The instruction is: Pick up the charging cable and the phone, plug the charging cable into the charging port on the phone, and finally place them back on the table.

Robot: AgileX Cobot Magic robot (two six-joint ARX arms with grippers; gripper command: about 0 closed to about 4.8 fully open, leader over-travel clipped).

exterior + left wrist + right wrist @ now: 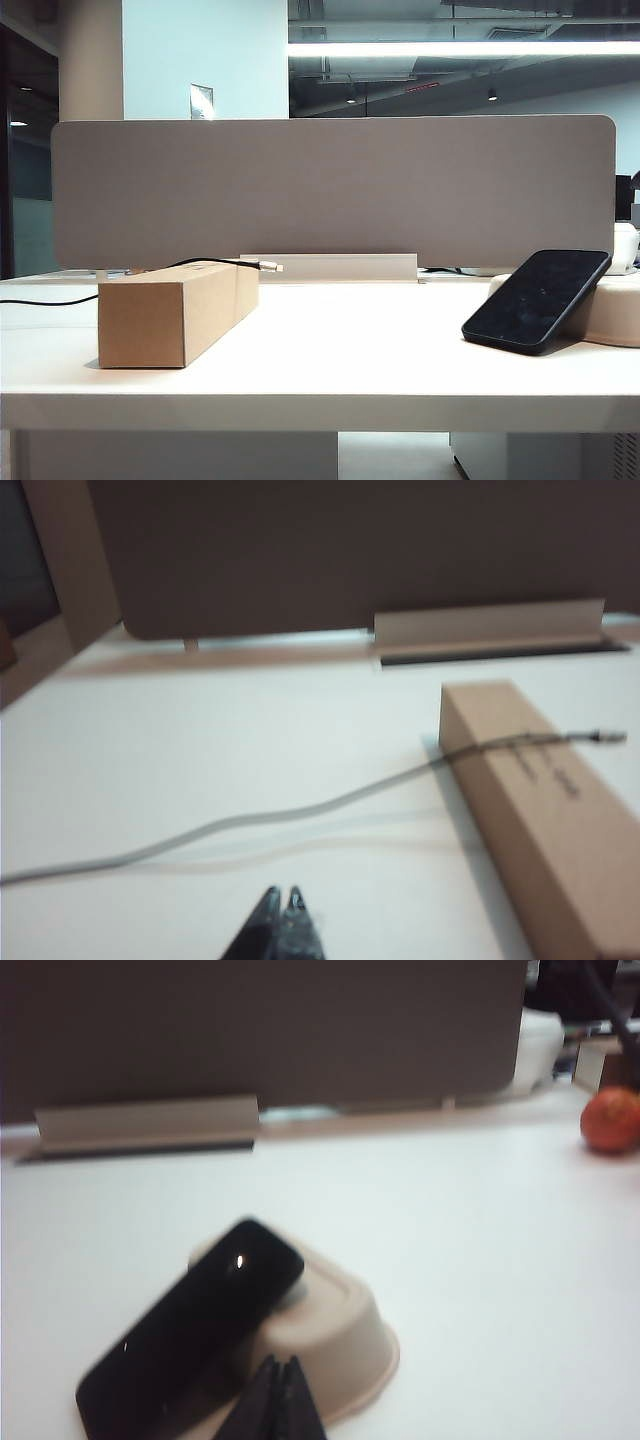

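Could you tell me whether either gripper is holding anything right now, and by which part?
Nothing is held: the left gripper and right gripper are both shut and empty.

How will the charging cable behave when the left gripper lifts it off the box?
Probably floppy: the charging cable snakes across the table and drapes over the cardboard box, so it should sag. Its plug tip overhangs unsupported and may swing. The shut left gripper hovers short of it; the right gripper, also shut, is near the phone.

A cardboard box [178, 312], beige tray [335, 1335], grey divider [330, 190] and an orange [611, 1120].
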